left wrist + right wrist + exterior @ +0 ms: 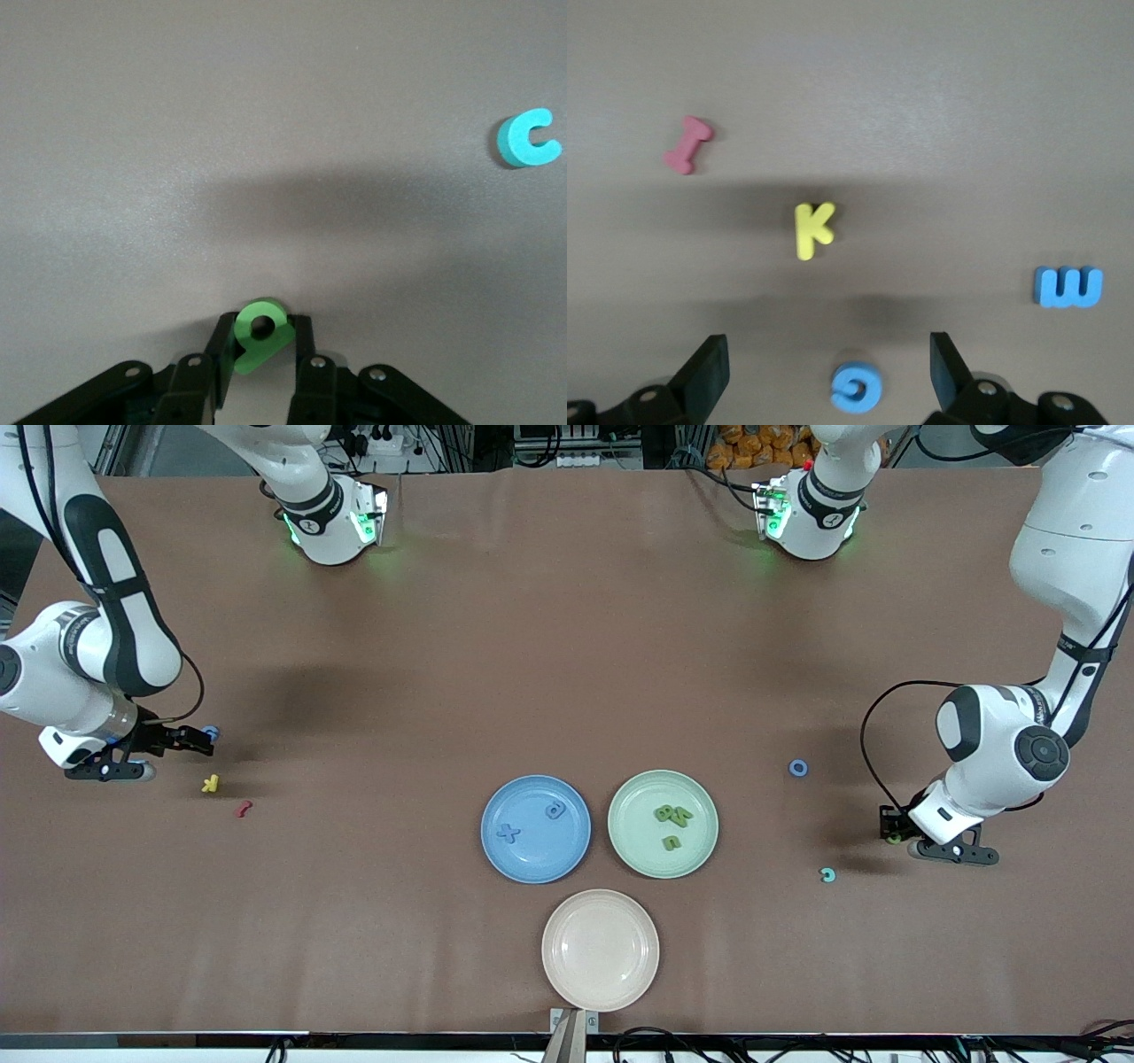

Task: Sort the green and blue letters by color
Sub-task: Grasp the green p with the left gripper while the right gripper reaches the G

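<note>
My left gripper [893, 834] [263, 320] is low at the left arm's end of the table, shut on a green letter [252, 352] with a round hole. My right gripper [199, 740] [826, 354] is open at the right arm's end, its fingers on either side of a round blue letter [856, 388] [211, 733] and clear of it. Another blue letter [1068, 287] lies beside it. A blue ring letter [798, 768] lies alone on the table. The blue plate [532, 864] holds two blue letters [506, 832]. The green plate [651, 859] holds three green letters [671, 841].
A yellow K [210, 783] [812, 229] and a dark red letter [243, 809] [688, 145] lie near my right gripper. A teal C [827, 875] [530, 138] lies near my left gripper. A bare off-white plate [601, 950] sits nearest the front camera.
</note>
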Robot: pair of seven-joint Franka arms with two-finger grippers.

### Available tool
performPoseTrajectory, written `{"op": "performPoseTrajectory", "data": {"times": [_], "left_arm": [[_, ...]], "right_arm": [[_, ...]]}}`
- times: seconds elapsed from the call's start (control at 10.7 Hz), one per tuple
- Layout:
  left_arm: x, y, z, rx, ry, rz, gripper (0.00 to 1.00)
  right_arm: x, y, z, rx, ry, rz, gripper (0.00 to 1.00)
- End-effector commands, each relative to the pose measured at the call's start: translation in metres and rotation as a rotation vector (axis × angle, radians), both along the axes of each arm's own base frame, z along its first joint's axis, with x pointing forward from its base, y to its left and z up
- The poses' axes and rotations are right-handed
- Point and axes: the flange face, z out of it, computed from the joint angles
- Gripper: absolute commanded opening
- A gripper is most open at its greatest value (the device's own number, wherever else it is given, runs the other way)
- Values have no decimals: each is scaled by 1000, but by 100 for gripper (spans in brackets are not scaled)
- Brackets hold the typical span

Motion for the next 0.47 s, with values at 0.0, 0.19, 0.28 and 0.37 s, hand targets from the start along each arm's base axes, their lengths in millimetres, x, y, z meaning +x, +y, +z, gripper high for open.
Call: {"op": "performPoseTrajectory", "data": {"times": [0.0,0.19,0.28,0.37], "left_arm": [[6,-12,8,6,-24,-29,16],[13,-33,22,2,-12,-18,15],[14,-53,30,1,-6,0,15],[13,-71,36,-1,0,26,15]], "right_arm": [[-9,-2,-29,-19,6,34,100],[-20,-7,-37,-12,24,37,100],[-25,-7,-38,-10,28,35,100],[-32,-8,-40,-6,34,29,100]]}}
